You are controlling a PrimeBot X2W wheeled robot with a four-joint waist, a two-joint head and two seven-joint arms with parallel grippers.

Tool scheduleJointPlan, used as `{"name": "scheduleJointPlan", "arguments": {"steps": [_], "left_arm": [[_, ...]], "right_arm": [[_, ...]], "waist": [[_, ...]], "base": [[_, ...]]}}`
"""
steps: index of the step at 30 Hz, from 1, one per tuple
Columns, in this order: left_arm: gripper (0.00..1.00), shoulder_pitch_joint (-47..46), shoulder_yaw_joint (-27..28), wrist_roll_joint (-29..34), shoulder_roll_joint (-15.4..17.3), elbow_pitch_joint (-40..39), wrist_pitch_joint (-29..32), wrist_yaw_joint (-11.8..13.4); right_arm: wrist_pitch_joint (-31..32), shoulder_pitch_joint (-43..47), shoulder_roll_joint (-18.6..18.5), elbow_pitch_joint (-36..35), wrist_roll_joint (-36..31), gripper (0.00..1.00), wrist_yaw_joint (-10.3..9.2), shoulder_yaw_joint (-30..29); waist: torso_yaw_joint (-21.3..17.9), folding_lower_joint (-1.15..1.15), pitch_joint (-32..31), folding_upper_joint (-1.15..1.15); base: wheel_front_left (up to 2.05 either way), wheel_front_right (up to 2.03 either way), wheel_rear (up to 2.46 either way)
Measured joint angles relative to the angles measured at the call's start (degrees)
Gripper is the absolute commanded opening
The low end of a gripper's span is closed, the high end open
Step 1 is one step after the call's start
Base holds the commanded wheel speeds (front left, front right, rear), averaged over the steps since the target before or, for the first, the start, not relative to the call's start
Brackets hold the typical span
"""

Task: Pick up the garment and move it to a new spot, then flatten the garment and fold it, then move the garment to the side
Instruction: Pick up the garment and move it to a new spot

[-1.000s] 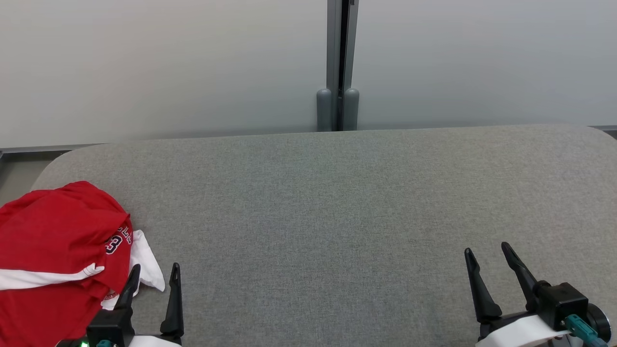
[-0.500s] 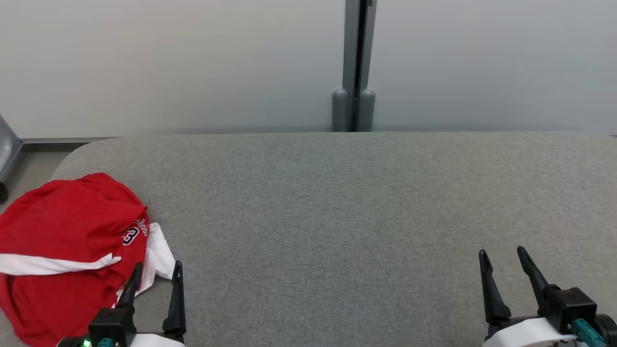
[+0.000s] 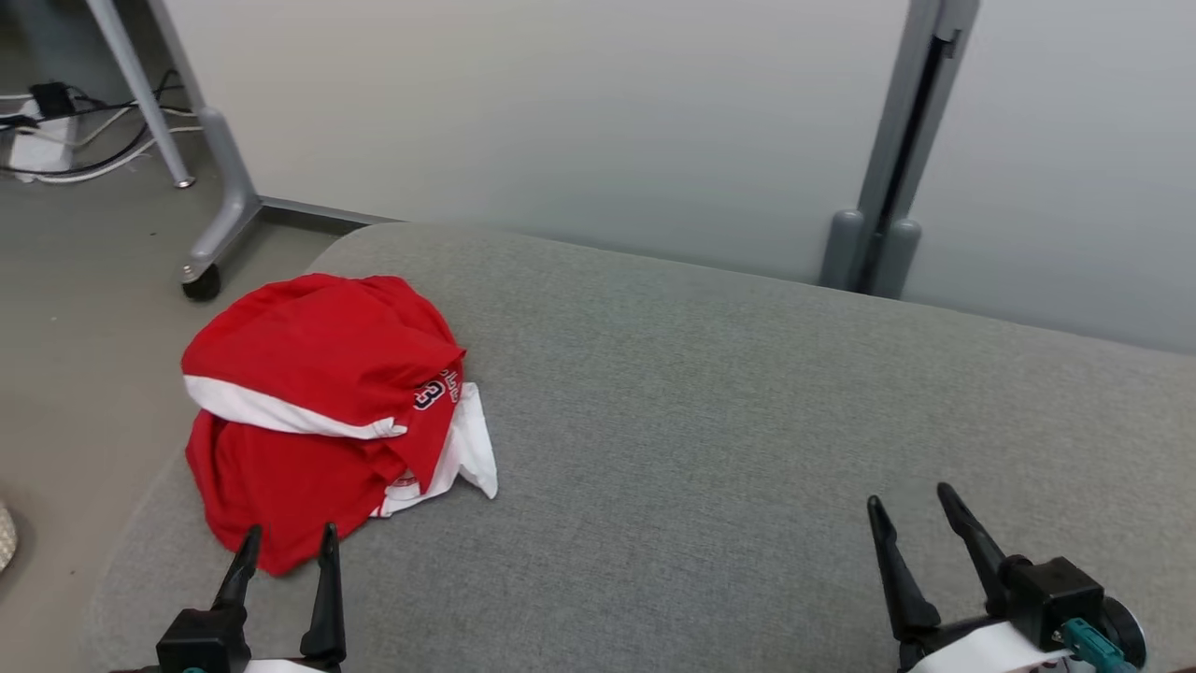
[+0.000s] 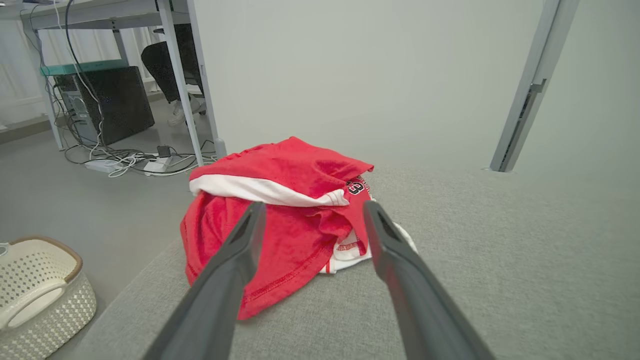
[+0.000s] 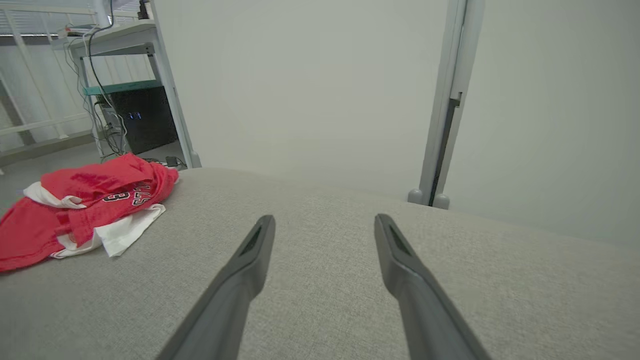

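- Where the grey fabric tabletop (image 3: 710, 393) rounds off at its left end, a red jersey (image 3: 318, 411) lies in a crumpled heap, with a white band across it, white cloth poking out on the right side and a dark "3" showing.
- Left gripper (image 3: 290, 533): fingers spread apart, nothing between them, pointing at the near edge of the heap. In the left wrist view the gripper (image 4: 314, 207) frames the jersey (image 4: 280, 220); I cannot tell whether it touches the cloth.
- Right gripper (image 3: 909, 497): fingers apart too and empty, over bare fabric well away from the jersey. From the right wrist view the gripper (image 5: 325, 219) has the jersey (image 5: 85, 210) far off to its left.
- Beyond the tabletop stands a pale partition with a grey post (image 3: 888, 178).
- On the floor to the left are a white perforated basket (image 4: 35, 280), a dark computer tower (image 4: 107, 102), loose cables (image 4: 130, 162) and a table leg on a caster (image 3: 201, 280).
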Motion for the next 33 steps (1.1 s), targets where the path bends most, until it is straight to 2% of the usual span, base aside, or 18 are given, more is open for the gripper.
{"name": "scheduleJointPlan", "arguments": {"steps": [4,10,12,17,20,25,30,31,32,33], "left_arm": [[1.0,-0.03,0.44,0.02,0.13,-0.3,0.0,-0.08],[1.0,-4.27,1.6,-1.83,0.74,-0.15,0.03,-1.09],[1.0,-7.48,1.41,-3.28,1.36,1.02,1.79,-2.23],[1.0,-17.91,-0.83,-6.11,3.98,4.68,10.98,-4.05],[1.0,-24.83,-1.82,-7.44,5.86,8.66,15.74,-4.36],[1.0,-34.7,-2.72,-11.4,6.71,18.42,22.42,-4.77],[1.0,-41.43,-3.67,-12.01,8.45,30.69,24.28,-4.78],[0.84,-42.12,-3.67,-12.04,8.45,32.06,23.77,-4.78],[0.49,-42.85,-3.57,-12.27,8.39,33.19,22.9,-4.78],[0.1,-42.85,-3.57,-12.27,8.39,33.19,22.9,-4.78]], "right_arm": [[-0.01,-0.68,0.08,0.21,0.02,1.0,0.05,0.85],[-0.01,-1.38,0.03,-0.94,-0.92,1.0,0.05,1.01],[-0.01,-2.3,-0.37,-1.34,-1.31,1.0,0.05,0.91],[-0.01,-4.99,-2.99,-2.21,-2.21,1.0,0.05,1.44],[-0.01,-6.64,-4.7,-2.41,-2.71,1.0,0.05,2.22],[-0.01,-9.09,-7.36,-2.52,-2.67,1.0,0.05,3.45],[-0.01,-10.38,-8.7,-2.41,-2.48,1.0,0.05,4.31],[-0.01,-10.38,-8.77,-2.41,-2.48,1.0,0.05,4.27],[-0.01,-10.38,-8.78,-2.41,-2.48,1.0,0.05,4.08],[-0.01,-10.38,-8.78,-2.41,-2.48,1.0,0.05,4.08]], "waist": [[2.04,0.0,0.07,0.0],[1.97,0.0,2.8,0.0],[1.85,0.0,4.55,0.0],[1.69,0.0,10.17,0.0],[1.65,0.0,13.94,0.0],[1.41,0.0,19.72,0.0],[0.11,0.0,23.33,0.0],[-0.2,0.0,23.4,0.0],[-0.39,0.0,23.4,0.0],[-0.39,0.0,23.4,0.0]], "base": [[0.0,0.0,0.0],[0.0,0.0,0.0],[0.0,0.0,0.0],[0.0,0.0,0.0],[0.0,0.0,0.0],[0.0,0.0,0.0],[0.0,0.0,0.0],[0.0,0.0,0.0],[0.0,0.0,0.0],[0.0,0.0,0.0]]}}
